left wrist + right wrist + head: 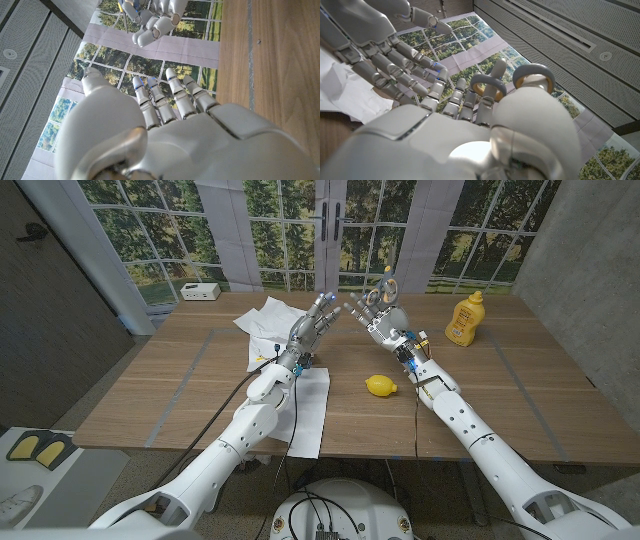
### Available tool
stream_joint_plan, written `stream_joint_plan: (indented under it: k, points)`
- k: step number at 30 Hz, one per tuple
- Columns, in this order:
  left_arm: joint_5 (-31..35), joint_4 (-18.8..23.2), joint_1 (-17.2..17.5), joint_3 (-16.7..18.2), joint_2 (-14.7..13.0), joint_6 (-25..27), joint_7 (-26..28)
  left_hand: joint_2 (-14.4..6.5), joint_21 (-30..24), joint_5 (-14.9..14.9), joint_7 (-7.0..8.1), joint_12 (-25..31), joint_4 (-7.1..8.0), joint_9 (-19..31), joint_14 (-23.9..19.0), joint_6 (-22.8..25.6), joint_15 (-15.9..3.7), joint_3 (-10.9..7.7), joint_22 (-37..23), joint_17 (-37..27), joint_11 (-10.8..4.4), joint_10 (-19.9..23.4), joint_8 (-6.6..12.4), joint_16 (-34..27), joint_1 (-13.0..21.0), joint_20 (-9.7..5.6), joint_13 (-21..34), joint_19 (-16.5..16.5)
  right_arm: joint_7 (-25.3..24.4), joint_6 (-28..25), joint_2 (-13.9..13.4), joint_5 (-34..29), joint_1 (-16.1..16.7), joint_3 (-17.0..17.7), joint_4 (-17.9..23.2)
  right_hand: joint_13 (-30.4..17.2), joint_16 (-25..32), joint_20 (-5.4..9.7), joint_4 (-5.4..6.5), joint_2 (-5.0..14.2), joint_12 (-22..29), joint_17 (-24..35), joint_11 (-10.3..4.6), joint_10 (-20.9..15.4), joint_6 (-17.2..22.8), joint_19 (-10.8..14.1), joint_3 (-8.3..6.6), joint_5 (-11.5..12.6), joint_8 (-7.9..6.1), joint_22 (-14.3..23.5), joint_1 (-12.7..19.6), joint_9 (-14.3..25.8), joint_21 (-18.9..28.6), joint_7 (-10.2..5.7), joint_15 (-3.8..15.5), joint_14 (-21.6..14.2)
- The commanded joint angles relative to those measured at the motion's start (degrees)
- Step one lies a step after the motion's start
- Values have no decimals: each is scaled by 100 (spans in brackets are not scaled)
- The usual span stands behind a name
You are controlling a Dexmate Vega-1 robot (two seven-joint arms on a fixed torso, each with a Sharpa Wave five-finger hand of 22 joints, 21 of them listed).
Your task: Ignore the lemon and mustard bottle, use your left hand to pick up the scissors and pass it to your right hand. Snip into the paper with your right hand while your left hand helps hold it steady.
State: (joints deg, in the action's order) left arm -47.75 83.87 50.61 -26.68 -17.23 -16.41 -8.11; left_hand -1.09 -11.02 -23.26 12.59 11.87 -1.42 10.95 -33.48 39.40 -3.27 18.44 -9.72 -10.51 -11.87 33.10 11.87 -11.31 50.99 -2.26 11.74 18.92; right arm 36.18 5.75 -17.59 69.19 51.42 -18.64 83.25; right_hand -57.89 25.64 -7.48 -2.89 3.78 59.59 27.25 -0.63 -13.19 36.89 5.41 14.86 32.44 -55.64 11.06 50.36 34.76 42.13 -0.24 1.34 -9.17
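My right hand (382,317) is raised above the table's far middle and holds the scissors (384,286). Their grey, orange-lined handle loops (534,77) sit around its thumb and a finger. My left hand (311,327) is raised just to its left, fingers stretched out and apart, holding nothing. The two hands' fingertips nearly meet. In the right wrist view the left hand (375,45) reaches in beside my right hand (470,135). A flat white paper sheet (312,402) lies under the left forearm, and a crumpled paper (266,319) lies behind it.
A lemon (380,386) lies on the table below the right wrist. The yellow mustard bottle (464,318) stands at the far right. A small white box (201,291) sits on the table at its far left corner.
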Motion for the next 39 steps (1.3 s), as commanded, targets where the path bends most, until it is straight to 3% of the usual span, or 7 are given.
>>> stream_joint_plan:
  k: [1,5,10,12,18,22,39]
  points:
    - [9,-13,-8,-1,7,5,29,-6,-4,-4,14,-1,28,16,-61,65,-931,22,-30,-16,-11,61,-11,20,40,-472,9,58,98,-30,-13,-14,-80,-17,-102,-131,-54,-58,46,-78,92,27,18,120,-89,-63,96,-38,69,31,-138,-14,-20,44,-49,58]
    - [6,-35,-13,-4,23,-1,27,-7,-4,-3,14,-2,32,15,-62,67,-931,21,-31,-16,-12,59,-13,20,41,-472,9,58,181,-26,-19,-36,-122,-28,-167,-213,-87,-47,76,-95,145,24,75,181,-127,-77,126,-49,121,30,-210,-70,-34,87,-72,114]
    - [6,-63,-17,-8,42,-6,34,-7,-3,-3,13,-1,35,15,-64,72,-931,21,-30,-16,-11,62,-12,19,41,-472,9,55,259,16,-18,-78,-148,-32,-227,-373,-154,-62,149,-143,248,10,199,328,-322,-161,204,-85,322,28,-387,-229,-87,242,-199,197]
    - [1,-73,-19,-8,46,-4,30,-8,-2,-3,13,0,37,15,-64,75,-931,21,-30,-16,-11,67,-11,19,41,-469,9,54,285,-6,-18,-53,-148,-23,-234,-434,-188,-74,203,-179,283,0,231,415,-538,-195,257,-111,486,28,-514,-319,-114,337,-221,230]
    - [27,-101,-30,-12,59,-27,36,-8,-4,-2,13,3,39,15,-63,80,-931,21,-31,-16,-11,77,-11,20,42,-475,9,57,333,0,-4,-28,-144,-2,-259,-432,-226,-111,277,-218,302,-10,321,443,-603,-230,317,-144,608,28,-683,-423,-145,401,-259,266]
    - [56,-94,-37,-5,55,-50,56,-8,-4,-2,13,4,41,15,-62,87,-931,21,-31,-16,-11,81,-9,20,44,-475,9,57,374,35,12,-49,-152,-1,-292,-521,-259,-95,336,-236,363,-21,380,522,-776,-268,346,-176,769,28,-818,-524,-179,502,-297,288]
    - [400,292,8,134,-137,-311,398,-6,-5,-1,13,9,49,15,-62,113,-928,22,-30,-16,-14,102,-4,20,49,-470,8,58,472,53,72,22,-122,64,-365,-483,-283,26,317,-171,420,-51,375,467,-679,-203,280,-172,879,26,-785,-680,-191,482,-288,239]
